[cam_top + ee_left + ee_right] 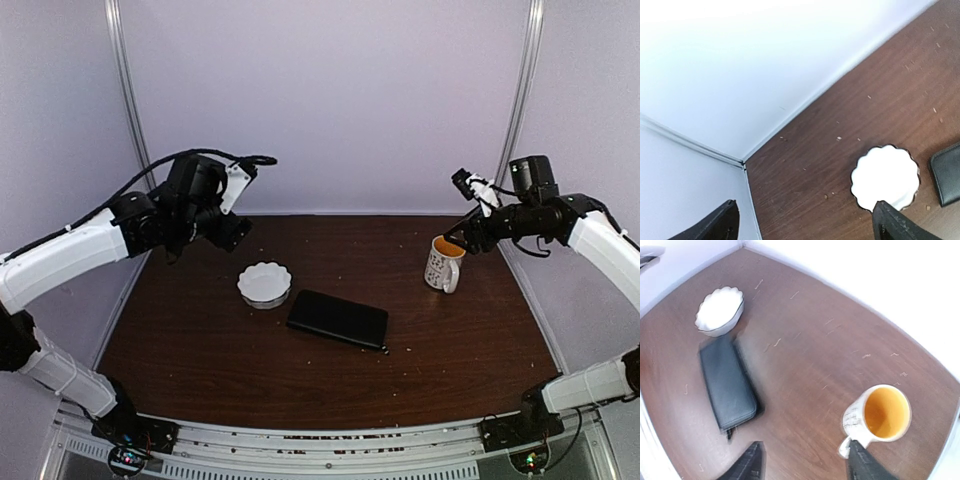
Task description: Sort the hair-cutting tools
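Note:
No hair-cutting tools show in any view. My left gripper (232, 230) hangs high over the table's back left, and its jaws (805, 210) stand wide open with nothing between them. The white scalloped bowl (246, 283) (885, 175) sits below and to its right; its inside is washed out in the wrist views. My right gripper (458, 238) hovers just above the white mug (441, 268). It is open and empty too (806, 445), with one finger (862, 462) over the mug's handle. The mug's orange inside (885, 412) shows nothing in it.
A flat black zipped case (337, 318) (727, 382) lies shut near the middle of the brown table (200, 350), just right of the bowl (720, 310). White walls close in at the back and sides. Small pale crumbs dot the wood.

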Available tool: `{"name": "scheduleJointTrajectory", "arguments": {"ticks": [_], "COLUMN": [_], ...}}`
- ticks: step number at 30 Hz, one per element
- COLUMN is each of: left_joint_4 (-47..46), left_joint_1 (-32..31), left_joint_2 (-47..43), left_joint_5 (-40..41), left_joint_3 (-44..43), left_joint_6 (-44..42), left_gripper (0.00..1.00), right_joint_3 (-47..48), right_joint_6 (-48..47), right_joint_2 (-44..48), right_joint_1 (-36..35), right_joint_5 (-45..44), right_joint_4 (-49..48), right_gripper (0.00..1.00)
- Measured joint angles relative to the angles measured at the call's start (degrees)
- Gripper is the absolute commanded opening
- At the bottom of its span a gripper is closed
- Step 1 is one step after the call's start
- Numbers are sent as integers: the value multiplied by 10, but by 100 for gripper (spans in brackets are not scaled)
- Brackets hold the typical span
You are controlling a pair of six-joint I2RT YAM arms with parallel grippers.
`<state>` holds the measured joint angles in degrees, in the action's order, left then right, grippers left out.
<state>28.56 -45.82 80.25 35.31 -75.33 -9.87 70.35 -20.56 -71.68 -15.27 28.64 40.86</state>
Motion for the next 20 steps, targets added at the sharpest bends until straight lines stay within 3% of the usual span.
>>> {"name": "scheduleJointTrajectory", "arguments": {"ticks": [1, 2, 7, 13, 20], "left_joint_4": [-4, -18, -66, -68, -77], "left_joint_1": [6, 11, 43, 119, 122], "left_joint_2": [-10, -22, -74, -78, -76], "left_joint_5": [1, 3, 15, 25, 48], "left_joint_3": [1, 9, 73, 104, 113], "left_joint_6": [4, 7, 64, 184, 221], "left_gripper": [98, 98, 98, 98, 98], "right_joint_3": [-10, -24, -93, -137, -155], "right_joint_6": [19, 40, 97, 143, 165], "right_joint_2": [15, 32, 78, 103, 104], "right_joint_1": [11, 23, 62, 68, 70], "right_joint_5": [-2, -3, -11, -99, -162], "right_joint_4": [-22, -48, -135, -203, -259], "right_gripper": [93, 99, 100, 100, 100]}}
